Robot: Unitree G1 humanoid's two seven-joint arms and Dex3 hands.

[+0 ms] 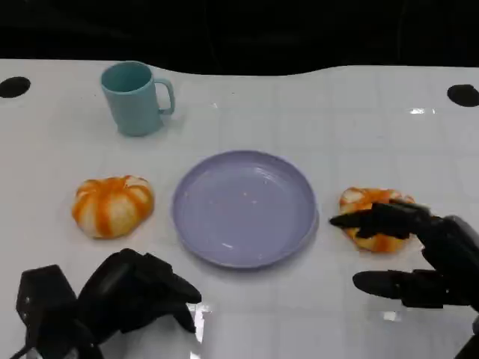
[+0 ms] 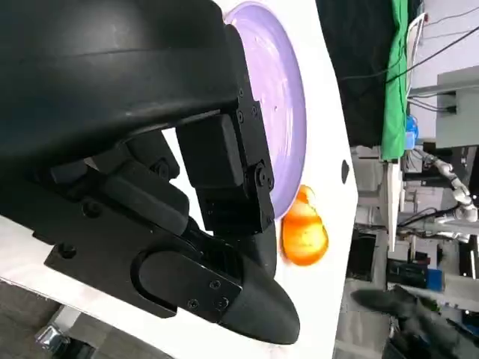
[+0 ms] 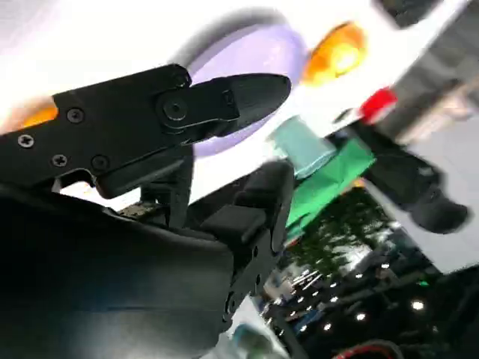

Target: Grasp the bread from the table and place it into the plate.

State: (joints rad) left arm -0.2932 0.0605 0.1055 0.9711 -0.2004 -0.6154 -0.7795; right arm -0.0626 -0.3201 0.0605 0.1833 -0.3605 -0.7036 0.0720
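The right robot hand (image 1: 419, 250) is open, fingers over the round orange-and-white bread (image 1: 368, 217), ready to grab it for the round purple plate (image 1: 245, 207). The left robot hand (image 1: 138, 292) rests curled and empty on the white table (image 1: 337, 120).

Head camera overhead, wrist cameras close, sharing plate (image 1: 244, 208)

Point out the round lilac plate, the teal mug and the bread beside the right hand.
Round lilac plate (image 1: 245, 209): head view, bare centre.
Teal mug (image 1: 135, 101): head view, outer wall.
Orange-and-white bread (image 1: 359, 200): head view, top crust beside the right hand (image 1: 426, 254).
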